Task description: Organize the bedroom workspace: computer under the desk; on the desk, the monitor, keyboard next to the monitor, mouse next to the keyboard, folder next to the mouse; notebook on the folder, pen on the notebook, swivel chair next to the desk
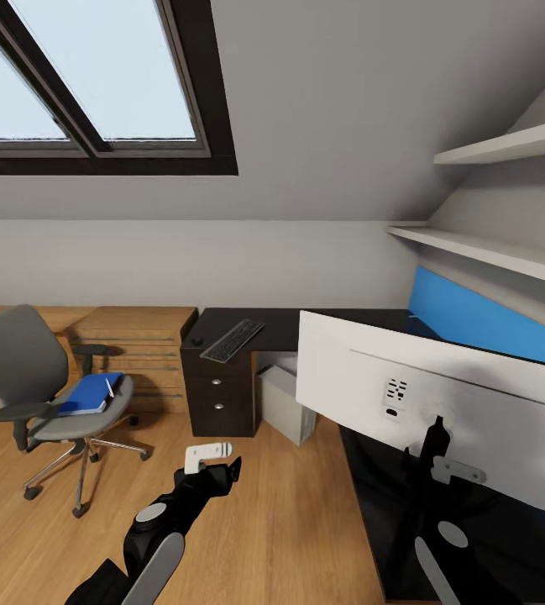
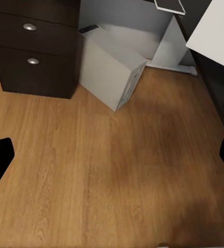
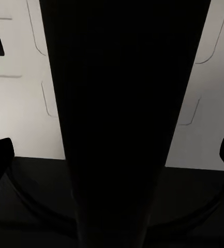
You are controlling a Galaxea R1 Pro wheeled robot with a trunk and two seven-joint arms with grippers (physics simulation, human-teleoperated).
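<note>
the monitor (image 1: 440,395) stands on the table (image 1: 474,521), its upright stand (image 3: 122,124) dead centre between the right gripper (image 3: 114,152)'s wide jaws, long axis vertical. the right arm is nearer. the left gripper (image 2: 112,157), jaws wide and empty, hangs over floor (image 2: 112,170) beside the computer (image 2: 112,72).

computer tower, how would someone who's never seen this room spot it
Find the black-topped desk under the sloped ceiling, then look below it, just past the dark cabinet with round knobs. The computer stands there on the wooden floor, turned at an angle. It is a plain light grey box, unlike the dark, knobbed cabinet beside it.
</note>
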